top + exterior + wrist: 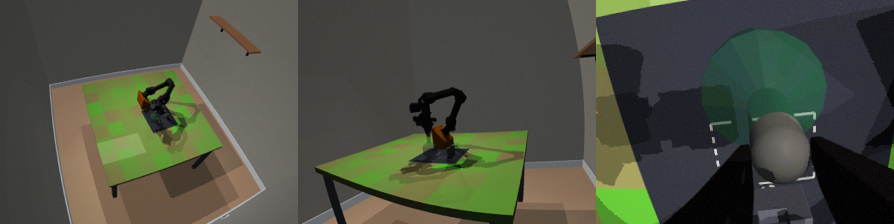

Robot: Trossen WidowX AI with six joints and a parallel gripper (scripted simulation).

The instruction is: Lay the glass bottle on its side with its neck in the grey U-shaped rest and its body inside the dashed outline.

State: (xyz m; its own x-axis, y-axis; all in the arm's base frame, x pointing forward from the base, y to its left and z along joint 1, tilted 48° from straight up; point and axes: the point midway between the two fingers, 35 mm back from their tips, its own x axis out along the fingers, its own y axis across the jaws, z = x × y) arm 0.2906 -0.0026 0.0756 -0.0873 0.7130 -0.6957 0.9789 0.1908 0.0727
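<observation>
The green glass bottle [756, 60] [153, 116] [428, 147] is upright, its grey neck end towards the wrist camera. My gripper [780, 149] [428, 135] is shut on the neck from above, one finger on each side. Whether the bottle's base touches the dark mat [671, 50] [156, 128] [420, 159] I cannot tell. The dashed outline [805, 115] on the mat is partly hidden behind the bottle and neck. The grey U-shaped rest [788, 197] [450, 152] stands on the mat, just below the neck in the wrist view; the fingers flank it there.
An orange block [142, 101] [441, 137] stands close to the arm's base, beside the mat. The mat lies on a green patchwork table [120, 170] [489, 184]. A brown shelf [235, 34] is on the wall, away from the arm.
</observation>
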